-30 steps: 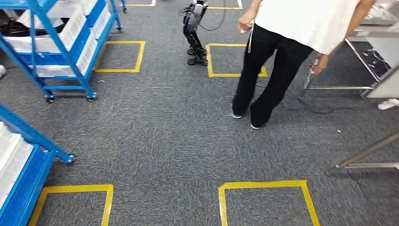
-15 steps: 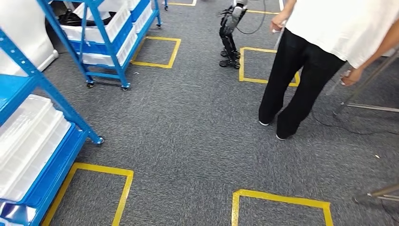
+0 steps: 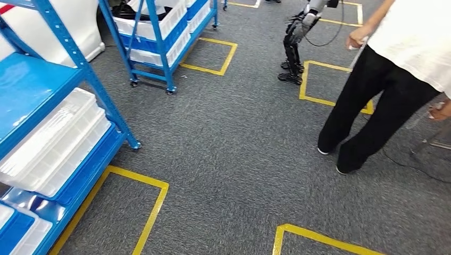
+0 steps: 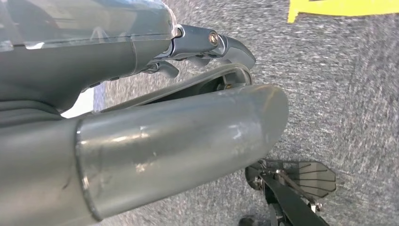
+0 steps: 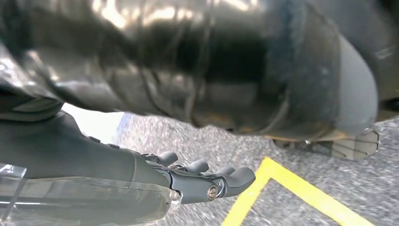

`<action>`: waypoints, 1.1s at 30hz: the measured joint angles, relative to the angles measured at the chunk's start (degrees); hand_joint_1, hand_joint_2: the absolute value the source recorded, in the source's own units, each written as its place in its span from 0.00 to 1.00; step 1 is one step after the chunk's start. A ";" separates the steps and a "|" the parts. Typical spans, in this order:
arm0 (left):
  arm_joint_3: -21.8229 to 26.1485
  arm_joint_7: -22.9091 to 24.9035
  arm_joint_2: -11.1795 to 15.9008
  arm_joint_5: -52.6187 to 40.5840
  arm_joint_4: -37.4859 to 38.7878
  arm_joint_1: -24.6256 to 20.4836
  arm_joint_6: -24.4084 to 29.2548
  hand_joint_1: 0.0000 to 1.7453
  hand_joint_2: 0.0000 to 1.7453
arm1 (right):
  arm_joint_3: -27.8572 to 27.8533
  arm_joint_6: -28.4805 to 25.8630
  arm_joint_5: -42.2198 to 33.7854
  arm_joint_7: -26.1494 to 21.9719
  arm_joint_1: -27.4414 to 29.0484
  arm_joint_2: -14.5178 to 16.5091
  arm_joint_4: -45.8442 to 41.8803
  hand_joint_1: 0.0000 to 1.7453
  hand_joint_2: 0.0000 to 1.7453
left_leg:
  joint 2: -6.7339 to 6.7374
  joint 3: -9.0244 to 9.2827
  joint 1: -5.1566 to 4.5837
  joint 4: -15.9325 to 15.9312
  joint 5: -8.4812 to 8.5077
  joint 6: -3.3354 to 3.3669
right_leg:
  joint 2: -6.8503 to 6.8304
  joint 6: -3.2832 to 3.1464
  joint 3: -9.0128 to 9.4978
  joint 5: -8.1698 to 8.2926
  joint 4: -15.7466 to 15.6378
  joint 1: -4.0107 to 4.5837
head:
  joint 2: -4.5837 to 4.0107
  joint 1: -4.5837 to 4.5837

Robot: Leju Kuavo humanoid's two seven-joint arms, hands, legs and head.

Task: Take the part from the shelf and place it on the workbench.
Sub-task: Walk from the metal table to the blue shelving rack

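the left hand [image 4: 202,47] is hanging with fingers loosely extended, holding nothing. the right hand [image 5: 197,181] is hanging likewise, fingers apart.

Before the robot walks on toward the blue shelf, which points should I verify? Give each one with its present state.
1. Left hand holds nothing: ok, no part shows in it.
2. Right hand holds nothing: ok, fingers lie extended over the carpet.
3. Blue shelf in the head view: ok, close on the left.
4. Part to take identified: cannot tell; white trays show, their contents do not.
5. Person clear of the path: ok for now, standing to the right, away from the shelf.
6. Workbench located: cannot tell.
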 joint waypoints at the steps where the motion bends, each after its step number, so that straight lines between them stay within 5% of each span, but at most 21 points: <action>1: 0.00 -0.03 0.04 -0.02 -0.01 -0.05 -0.01 0.00 0.00 | -0.01 -0.01 0.00 -0.05 -0.02 0.04 0.02 0.00 0.00 | -0.61 -0.23 0.01 0.10 0.12 -0.38 | 1.05 -0.05 0.97 0.76 -2.31 -0.01 | 0.00 -0.01; 2: 0.00 -0.05 0.09 -0.04 -0.01 -0.06 -0.01 0.00 0.00 | -0.01 -0.01 0.00 -0.08 -0.05 0.10 0.04 0.00 0.00 | -1.16 -0.50 0.02 0.13 0.28 -0.79 | 1.71 -0.16 1.18 0.79 -3.08 0.11 | 0.00 -0.01; 4: 0.00 -0.07 0.22 -0.09 -0.02 0.06 -0.02 0.00 0.00 | -0.02 -0.01 -0.01 -0.15 -0.15 0.23 0.06 0.00 0.00 | -2.15 -0.92 0.16 0.04 0.62 -1.58 | 0.47 -0.75 1.04 1.12 -3.19 0.35 | 0.00 -0.02; 6: 0.00 -0.06 0.32 -0.14 -0.02 0.18 -0.05 0.00 0.00 | -0.03 -0.02 -0.02 -0.16 -0.14 0.32 0.07 0.00 0.00 | -0.31 -1.81 0.20 1.68 -0.58 -1.96 | -1.08 -1.75 1.02 1.51 -3.55 0.38 | 0.00 -0.05; 8: -0.01 -0.04 0.35 -0.19 -0.02 0.07 -0.13 0.00 0.00 | -0.05 -0.03 -0.02 -0.17 0.03 0.37 0.09 0.00 0.00 | 3.09 -4.44 0.12 7.72 -4.31 -2.13 | -2.84 -2.56 0.82 1.72 -3.76 0.64 | 0.00 -0.09; 10: -0.02 -0.06 0.34 -0.28 -0.02 -0.04 -0.17 0.00 0.00 | -0.08 -0.03 -0.02 -0.18 0.20 0.40 0.10 0.00 0.00 | 4.36 -7.52 0.13 15.22 -7.88 -2.31 | -4.71 -2.89 0.47 1.74 -3.70 1.14 | 0.00 -0.10; 11: -0.02 -0.08 0.36 -0.38 -0.02 -0.01 -0.18 0.00 0.00 | -0.09 -0.03 -0.02 -0.18 0.22 0.42 0.10 0.00 0.00 | 4.52 -7.94 0.12 16.92 -8.35 -2.30 | -5.64 -2.96 0.36 1.72 -3.66 1.36 | 0.00 -0.10; 13: -0.02 -0.09 0.39 -0.58 -0.02 0.16 -0.18 0.00 0.00 | -0.13 -0.04 -0.02 -0.15 0.19 0.43 0.10 0.00 0.00 | 5.05 -5.13 -0.07 13.35 -6.24 -1.93 | -7.28 -3.03 0.36 1.64 -3.55 1.65 | 0.00 -0.10; 16: -0.04 -0.12 0.39 -0.74 -0.02 0.03 -0.16 0.00 0.00 | -0.23 -0.11 -0.02 -0.07 0.12 0.48 0.10 0.00 0.00 | 8.48 1.62 -1.05 1.87 -2.71 -0.65 | -9.31 -2.72 0.60 1.33 -3.27 1.97 | 0.01 -0.10; 17: -0.05 -0.15 0.36 -0.78 -0.02 -0.03 -0.15 0.00 0.00 | -0.28 -0.15 -0.02 -0.03 0.10 0.49 0.10 0.00 0.00 | 9.14 2.27 -1.34 0.43 -2.58 -0.32 | -9.86 -2.51 0.64 1.24 -3.22 2.01 | 0.01 -0.09; 19: -0.08 -0.19 0.27 -0.81 -0.02 0.10 -0.13 0.00 0.00 | -0.36 -0.28 -0.03 0.04 -0.06 0.52 0.10 0.00 0.00 | 8.24 2.17 -1.44 -0.16 -2.38 0.13 | -10.93 -2.03 0.87 1.21 -3.32 2.03 | 0.01 -0.09; 20: -0.08 -0.19 0.15 -0.82 -0.02 0.23 -0.10 0.00 0.00 | -0.39 -0.34 -0.03 0.07 -0.13 0.51 0.10 0.00 0.00 | 7.65 2.35 -1.25 -0.56 -2.08 0.34 | -10.75 -1.74 1.02 1.02 -3.19 1.98 | 0.01 -0.09; 22: -0.10 -0.12 -0.09 -0.81 -0.02 0.28 -0.04 0.00 0.00 | -0.45 -0.40 -0.03 0.10 -0.11 0.48 0.10 0.00 0.00 | 6.49 2.68 -0.72 -1.42 -1.32 0.89 | -7.78 -1.06 0.01 -1.11 -0.42 1.76 | 0.01 -0.07; 24: -0.11 -0.04 -0.26 -0.80 -0.02 0.11 -0.01 0.00 0.00 | -0.55 -0.40 -0.04 0.16 0.03 0.37 0.10 0.00 0.00 | 5.32 2.49 -0.48 -1.59 -0.91 1.17 | -4.21 -0.45 -3.18 -4.91 6.40 1.18 | 0.00 -0.05; 26: -0.11 -0.02 -0.35 -0.80 -0.02 0.03 -0.01 0.00 0.00 | -0.67 -0.40 -0.04 0.22 0.09 0.26 0.10 0.00 0.00 | 3.85 2.16 -0.40 -1.32 -0.82 1.11 | -3.41 -0.01 -5.87 -6.47 11.86 0.64 | 0.00 -0.06; 28: -0.11 0.01 -0.48 -0.80 -0.02 0.10 -0.01 0.00 0.00 | -0.74 -0.40 -0.03 0.27 0.14 0.17 0.10 0.00 0.00 | 2.22 2.04 -0.18 -0.86 -0.91 0.81 | -3.17 0.40 -4.96 -3.66 9.61 0.15 | 0.01 -0.06; 30: -0.11 0.08 -0.60 -0.80 -0.02 0.08 -0.01 0.00 0.00 | -0.79 -0.38 -0.02 0.30 0.19 0.10 0.12 0.00 0.00 | 0.73 1.81 0.08 -0.16 -1.19 0.09 | -1.24 0.84 -1.68 0.06 2.28 -0.33 | 0.01 -0.04; 33: -0.12 0.18 -0.63 -0.80 -0.02 0.00 0.01 0.00 0.00 | -0.87 -0.33 -0.02 0.36 0.13 0.04 0.17 0.00 0.00 | -0.89 0.93 0.18 0.52 -1.14 -1.27 | 0.57 0.05 -0.21 1.17 -1.63 -0.22 | 0.00 -0.08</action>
